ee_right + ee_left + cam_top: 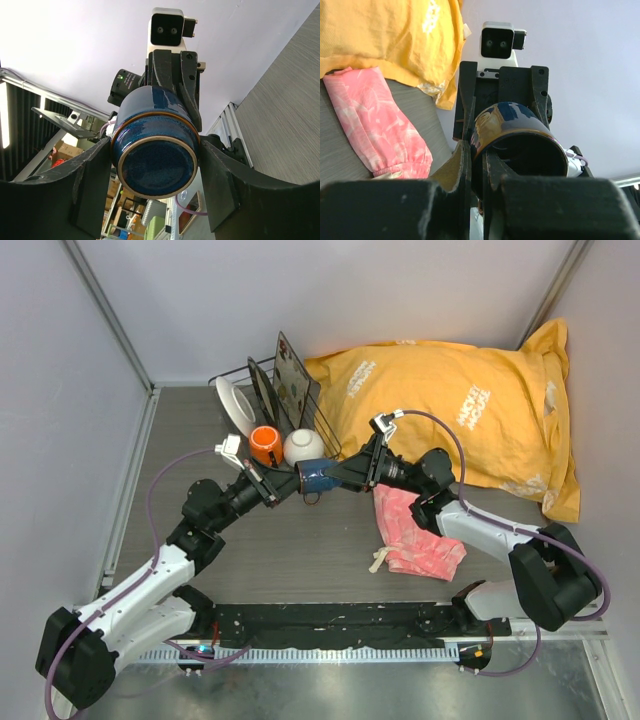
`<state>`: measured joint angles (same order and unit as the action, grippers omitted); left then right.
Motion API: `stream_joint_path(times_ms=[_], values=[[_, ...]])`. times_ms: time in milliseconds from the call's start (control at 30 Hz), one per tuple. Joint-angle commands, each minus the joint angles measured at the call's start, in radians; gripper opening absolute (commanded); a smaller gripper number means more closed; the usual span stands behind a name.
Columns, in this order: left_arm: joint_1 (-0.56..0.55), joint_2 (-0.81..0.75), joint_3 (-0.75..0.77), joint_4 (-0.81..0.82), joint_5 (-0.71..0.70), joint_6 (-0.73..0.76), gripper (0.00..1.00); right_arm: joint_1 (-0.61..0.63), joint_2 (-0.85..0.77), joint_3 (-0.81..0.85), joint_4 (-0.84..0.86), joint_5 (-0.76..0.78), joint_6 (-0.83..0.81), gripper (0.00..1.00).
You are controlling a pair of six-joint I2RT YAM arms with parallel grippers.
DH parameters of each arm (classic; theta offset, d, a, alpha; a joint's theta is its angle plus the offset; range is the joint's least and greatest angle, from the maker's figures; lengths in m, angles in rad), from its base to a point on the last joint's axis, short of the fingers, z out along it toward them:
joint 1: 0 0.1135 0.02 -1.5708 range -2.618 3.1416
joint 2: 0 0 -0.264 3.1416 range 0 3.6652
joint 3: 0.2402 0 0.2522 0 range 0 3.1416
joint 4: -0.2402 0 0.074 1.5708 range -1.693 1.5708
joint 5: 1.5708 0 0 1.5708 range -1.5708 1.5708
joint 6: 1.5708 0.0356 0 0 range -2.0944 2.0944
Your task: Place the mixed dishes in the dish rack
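Observation:
The small dark-blue cup (318,477) hangs in the air between my two grippers, just in front of the dish rack (232,374). My left gripper (290,483) pinches the cup's rim wall, one finger inside and one outside, as the left wrist view (477,150) shows with the cup (520,135). My right gripper (337,476) closes round the cup's base (155,165) in the right wrist view (155,145). The rack holds the white plate (233,405), the dark-rimmed plate (262,390), the square dark tray (292,370), the orange mug (265,443) and the white bowl (303,446).
A big yellow bag (450,405) lies at the back right, against the rack's right side. A pink cloth (415,535) lies on the table under the right arm, also in the left wrist view (375,120). Grey walls close in the left and back.

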<state>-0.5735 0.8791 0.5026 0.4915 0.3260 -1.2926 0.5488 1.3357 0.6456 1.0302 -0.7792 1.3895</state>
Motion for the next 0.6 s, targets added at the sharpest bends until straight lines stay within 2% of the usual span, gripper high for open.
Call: stream_joint_path(times_ms=[0,67,100,167,200,233,333,367,467,567], values=[[0.004,-0.006,-0.004,0.101,0.015,-0.005,0.19,0.010,-0.004,0.040,0.086,-0.009,0.016,0.01],[0.004,-0.015,-0.009,0.094,0.005,-0.004,0.34,0.011,-0.016,0.039,0.090,0.000,0.013,0.01],[0.004,-0.020,-0.015,0.090,0.001,-0.002,0.50,0.011,-0.021,0.039,0.088,0.003,0.009,0.01],[0.006,-0.040,-0.022,0.061,-0.007,0.006,0.61,0.010,-0.035,0.043,0.087,0.012,0.003,0.01],[0.004,-0.048,-0.030,0.046,-0.014,0.013,0.71,0.010,-0.041,0.046,0.082,0.015,-0.004,0.01],[0.006,-0.060,-0.035,0.027,-0.021,0.022,0.74,0.004,-0.044,0.049,0.071,0.018,-0.009,0.01],[0.007,-0.126,-0.050,-0.102,-0.065,0.055,0.89,-0.009,-0.061,0.057,0.056,0.024,-0.023,0.01],[0.011,-0.146,-0.065,-0.154,-0.076,0.059,0.98,-0.024,-0.069,0.061,0.050,0.024,-0.024,0.01],[0.020,-0.242,-0.090,-0.260,-0.123,0.078,1.00,-0.061,-0.082,0.072,-0.001,0.028,-0.049,0.01],[0.023,-0.350,-0.092,-0.428,-0.183,0.099,1.00,-0.072,-0.102,0.121,-0.161,0.034,-0.153,0.01]])
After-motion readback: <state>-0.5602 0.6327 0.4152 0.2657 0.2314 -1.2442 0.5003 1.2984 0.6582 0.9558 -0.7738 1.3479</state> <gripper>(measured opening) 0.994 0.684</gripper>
